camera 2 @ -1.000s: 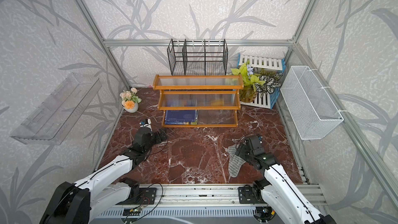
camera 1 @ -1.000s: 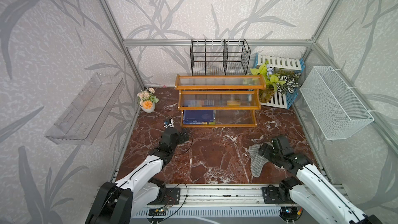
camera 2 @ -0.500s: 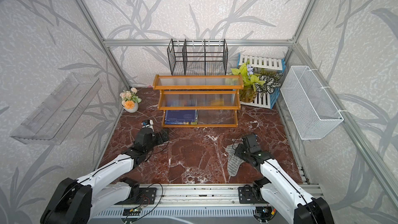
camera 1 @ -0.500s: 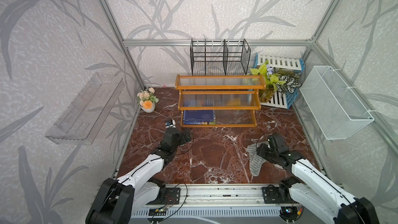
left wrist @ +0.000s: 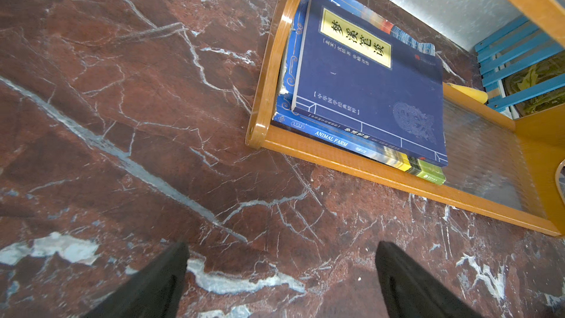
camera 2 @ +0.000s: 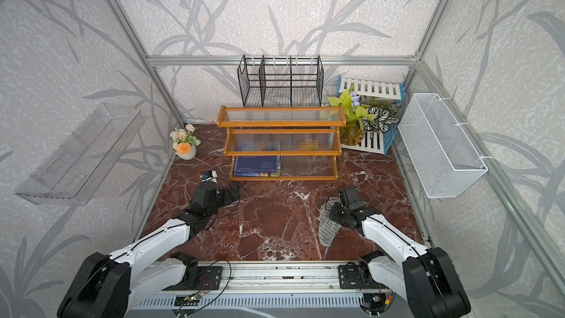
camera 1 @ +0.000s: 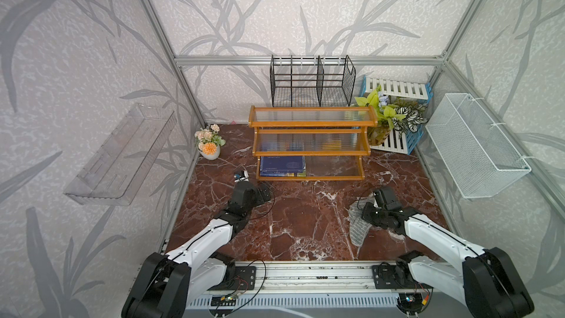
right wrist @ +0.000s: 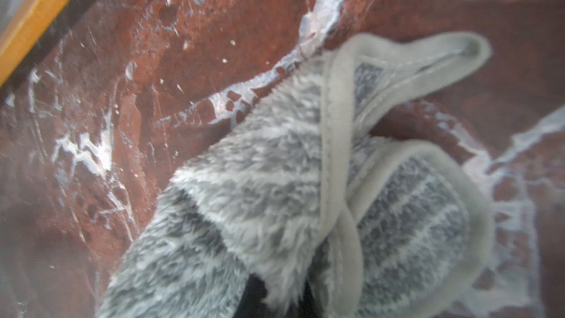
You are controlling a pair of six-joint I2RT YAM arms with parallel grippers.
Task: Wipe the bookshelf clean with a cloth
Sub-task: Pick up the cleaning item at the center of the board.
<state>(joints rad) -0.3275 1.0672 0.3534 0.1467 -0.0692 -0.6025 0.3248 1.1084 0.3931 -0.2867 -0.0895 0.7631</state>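
Pinching the far end of the soft grey striped cloth point(camera 1: 357, 226) on the red marble table point(camera 1: 305, 209) with the right gripper point(camera 1: 365, 213) squeezed tight, well short of the orange wooden three-step bookshelf point(camera 1: 312, 153) ahead and to the left, with the left gripper point(left wrist: 281, 245) spread wide, holding nothing.

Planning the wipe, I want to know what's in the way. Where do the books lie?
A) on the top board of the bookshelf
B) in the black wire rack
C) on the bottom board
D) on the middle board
C: the stacked books lie flat on the lowest board of the bookshelf.
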